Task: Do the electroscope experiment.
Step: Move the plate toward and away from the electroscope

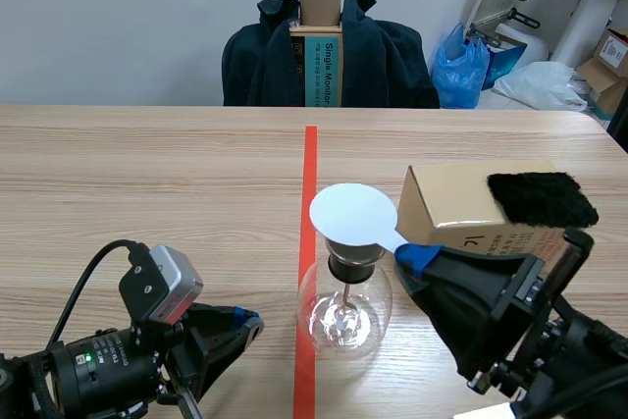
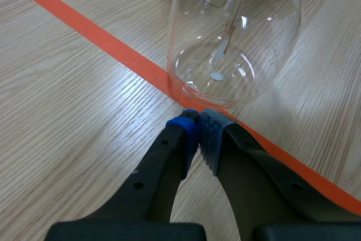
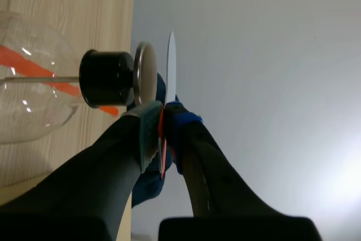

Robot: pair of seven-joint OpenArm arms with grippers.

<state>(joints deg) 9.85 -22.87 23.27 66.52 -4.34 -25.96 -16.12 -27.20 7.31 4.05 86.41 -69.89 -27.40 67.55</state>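
Observation:
The electroscope, a round glass flask (image 1: 343, 319) with a black stopper (image 1: 355, 267), stands on the red tape line. My right gripper (image 1: 412, 257) is turned on its side and shut on the handle of a thin white disc (image 1: 353, 213). The disc hovers flat just over the flask's top. In the right wrist view the white disc (image 3: 171, 66) is seen edge-on, a narrow gap from the electroscope's metal plate (image 3: 145, 74) on the stopper (image 3: 107, 78). My left gripper (image 2: 198, 134) is shut on nothing, low on the table just short of the flask (image 2: 237, 38).
A cardboard box (image 1: 471, 208) lies right of the flask with a black fur cloth (image 1: 542, 199) on it. A chair draped with a dark jacket (image 1: 329, 51) stands beyond the table's far edge. Bags and boxes sit at the back right.

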